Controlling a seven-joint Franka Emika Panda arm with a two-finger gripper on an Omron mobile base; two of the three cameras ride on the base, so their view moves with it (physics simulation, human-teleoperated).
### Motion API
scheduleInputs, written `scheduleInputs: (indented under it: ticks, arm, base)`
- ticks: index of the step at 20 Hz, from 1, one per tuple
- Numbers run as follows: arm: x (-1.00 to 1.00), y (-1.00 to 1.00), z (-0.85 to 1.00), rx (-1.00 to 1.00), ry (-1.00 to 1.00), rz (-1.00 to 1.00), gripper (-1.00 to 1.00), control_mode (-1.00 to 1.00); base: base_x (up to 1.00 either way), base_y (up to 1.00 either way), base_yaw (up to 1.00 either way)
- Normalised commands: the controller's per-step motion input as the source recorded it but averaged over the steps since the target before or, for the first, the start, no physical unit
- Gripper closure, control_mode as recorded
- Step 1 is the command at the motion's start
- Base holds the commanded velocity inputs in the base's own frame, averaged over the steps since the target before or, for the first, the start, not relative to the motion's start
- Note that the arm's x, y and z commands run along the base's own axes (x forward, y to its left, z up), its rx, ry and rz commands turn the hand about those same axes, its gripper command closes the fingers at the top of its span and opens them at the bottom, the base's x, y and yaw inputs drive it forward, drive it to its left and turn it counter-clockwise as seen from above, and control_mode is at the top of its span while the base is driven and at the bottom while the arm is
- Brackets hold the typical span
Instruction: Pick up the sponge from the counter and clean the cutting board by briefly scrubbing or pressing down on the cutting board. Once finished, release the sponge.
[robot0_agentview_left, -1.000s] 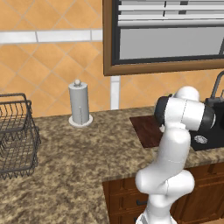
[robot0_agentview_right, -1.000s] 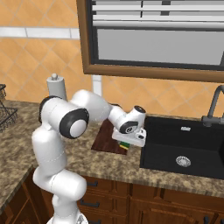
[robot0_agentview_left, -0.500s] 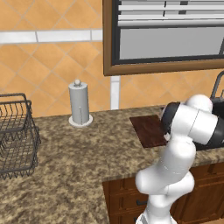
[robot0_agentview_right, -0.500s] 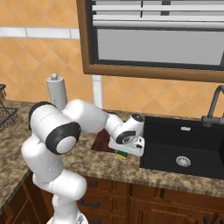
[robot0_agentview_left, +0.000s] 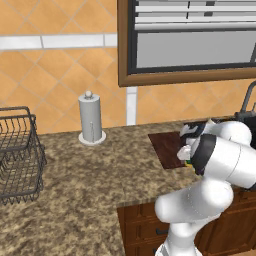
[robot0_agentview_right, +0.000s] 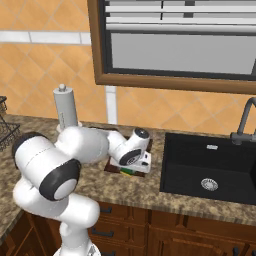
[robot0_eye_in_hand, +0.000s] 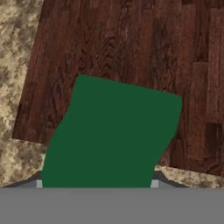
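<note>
since a second ago the arm has folded lower and the hand has dropped toward the near edge of the cutting board (robot0_agentview_left: 168, 146), now blocking part of it in the left base view. around it on the counter (robot0_agentview_left: 100, 185) stand a paper towel holder (robot0_agentview_left: 90, 120) back by the tiled wall and a wire basket (robot0_agentview_left: 17, 155) far to the left, both well apart from the board; a black sink (robot0_agentview_right: 210, 167) lies just beside the board's right end, with a dark faucet (robot0_agentview_right: 243, 121) behind it. the gripper (robot0_agentview_right: 134, 167) has its fingers closed on the sponge (robot0_eye_in_hand: 111, 133), green scrub layer facing up, away from the board. in the hand view the sponge overlaps the board's near edge, its long axis running roughly from the fingers out across the wood, leaning slightly to one side. whether it actually touches the board is hard to tell; from the right base view it seems to sit on or barely above the surface.
</note>
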Motion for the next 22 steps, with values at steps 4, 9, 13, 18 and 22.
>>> scheduleInputs:
  ticks: [4, 9, 13, 18, 22]
  arm:
    - [0.00, 0.58, 0.04, -0.02, -0.07, 0.05, 1.00, -1.00]
    - [0.24, 0.65, 0.00, -0.01, -0.02, 0.08, 1.00, -1.00]
    - [0.56, 0.69, 0.00, -0.01, 0.00, 0.09, 1.00, -1.00]
    - [0.64, 0.62, -0.04, -0.09, -0.08, 0.08, 1.00, -1.00]
    - [0.56, 0.50, -0.04, -0.10, -0.09, 0.05, 1.00, -1.00]
  base:
    - [0.00, 0.00, 0.00]
    - [0.00, 0.00, 0.00]
    - [0.00, 0.00, 0.00]
    - [0.00, 0.00, 0.00]
    - [0.00, 0.00, 0.00]
